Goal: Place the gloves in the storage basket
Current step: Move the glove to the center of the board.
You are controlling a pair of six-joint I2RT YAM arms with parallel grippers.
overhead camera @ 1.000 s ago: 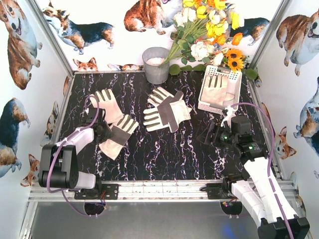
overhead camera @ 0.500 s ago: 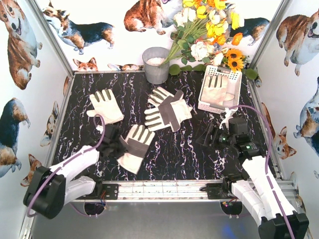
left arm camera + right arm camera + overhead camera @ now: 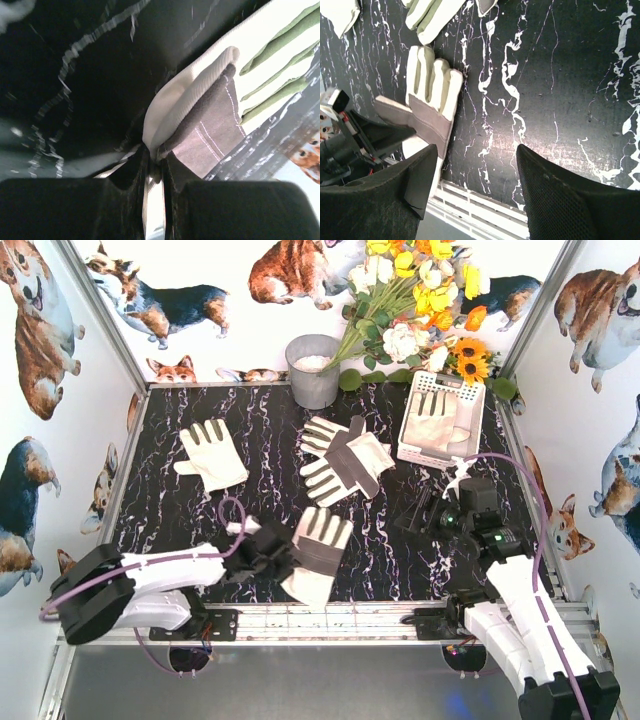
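Note:
My left gripper is shut on the cuff of a cream glove with a grey patch, low over the table's near edge. The left wrist view shows the folded cuff pinched between the tips of my left gripper. The same glove appears in the right wrist view. My right gripper stands open, its jaws wide over bare table. One glove lies at the left, and two overlapping gloves lie mid-table. The white storage basket at the back right holds a glove.
A grey metal bucket stands at the back centre, with a bunch of flowers beside it above the basket. A metal rail runs along the near edge. Corgi-print walls close in the left, right and back sides.
The left gripper has shut on the glove and swung right along the near edge, carrying it from the left side toward the middle. The right arm has hardly moved.

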